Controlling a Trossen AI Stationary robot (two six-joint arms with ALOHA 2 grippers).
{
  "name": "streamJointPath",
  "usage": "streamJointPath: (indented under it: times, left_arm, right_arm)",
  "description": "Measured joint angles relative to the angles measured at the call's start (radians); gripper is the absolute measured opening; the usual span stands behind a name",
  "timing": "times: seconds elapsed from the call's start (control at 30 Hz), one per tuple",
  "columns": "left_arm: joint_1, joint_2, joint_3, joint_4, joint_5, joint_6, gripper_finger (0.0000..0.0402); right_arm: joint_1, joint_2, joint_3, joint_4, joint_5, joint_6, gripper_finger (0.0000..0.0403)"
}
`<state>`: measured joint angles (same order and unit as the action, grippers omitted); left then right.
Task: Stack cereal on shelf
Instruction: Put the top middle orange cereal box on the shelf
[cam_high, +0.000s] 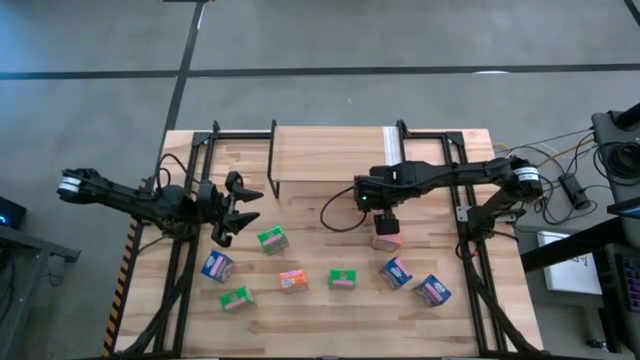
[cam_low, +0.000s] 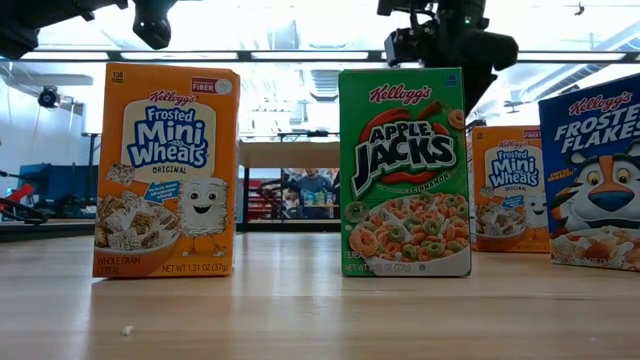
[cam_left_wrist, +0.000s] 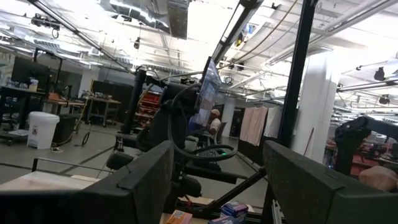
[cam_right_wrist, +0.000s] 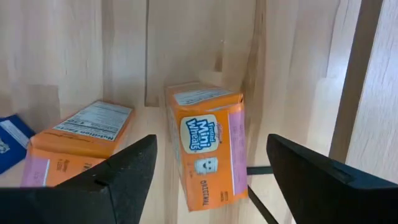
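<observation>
Several mini cereal boxes lie scattered on the near half of the table. In the high view these include a green one (cam_high: 271, 239), a blue one (cam_high: 217, 266), an orange one (cam_high: 292, 281) and two more blue ones (cam_high: 396, 272) (cam_high: 432, 290). My right gripper (cam_high: 385, 222) (cam_right_wrist: 211, 142) is open above an orange Mini Wheats box (cam_right_wrist: 208, 149) (cam_high: 387, 240). Its fingers stand on either side of the box, apart from it. A second orange box (cam_right_wrist: 81, 134) stands upright beside it. My left gripper (cam_high: 232, 208) (cam_left_wrist: 217, 152) is open, raised over the table's left part. The shelf (cam_high: 330, 155) stands at the far edge.
Black frame rails (cam_high: 185, 250) (cam_high: 470, 250) run along the table's left and right sides. A black cable (cam_high: 335, 215) loops in the air near the right gripper. In the low view, an orange box (cam_low: 165, 170) and a green Apple Jacks box (cam_low: 405, 170) stand upright close to the near edge.
</observation>
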<state>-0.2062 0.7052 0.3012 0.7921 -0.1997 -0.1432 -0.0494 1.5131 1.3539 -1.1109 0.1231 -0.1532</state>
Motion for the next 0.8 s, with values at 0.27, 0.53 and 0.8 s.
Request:
streamJointPath:
  times: [0.27, 0.53, 0.8]
  left_arm:
    - [0.000, 0.000, 0.000, 0.000, 0.000, 0.000, 0.0233]
    - [0.000, 0.000, 0.000, 0.000, 0.000, 0.002, 0.0233]
    - [0.000, 0.000, 0.000, 0.000, 0.000, 0.003, 0.0233]
  right_arm:
    - [-0.010, 0.000, -0.046, 0.031, 0.007, 0.001, 0.0283]
    - [-0.010, 0.000, -0.067, 0.057, 0.008, -0.003, 0.0278]
    - [-0.023, 0.000, -0.110, 0.112, 0.008, -0.016, 0.0264]
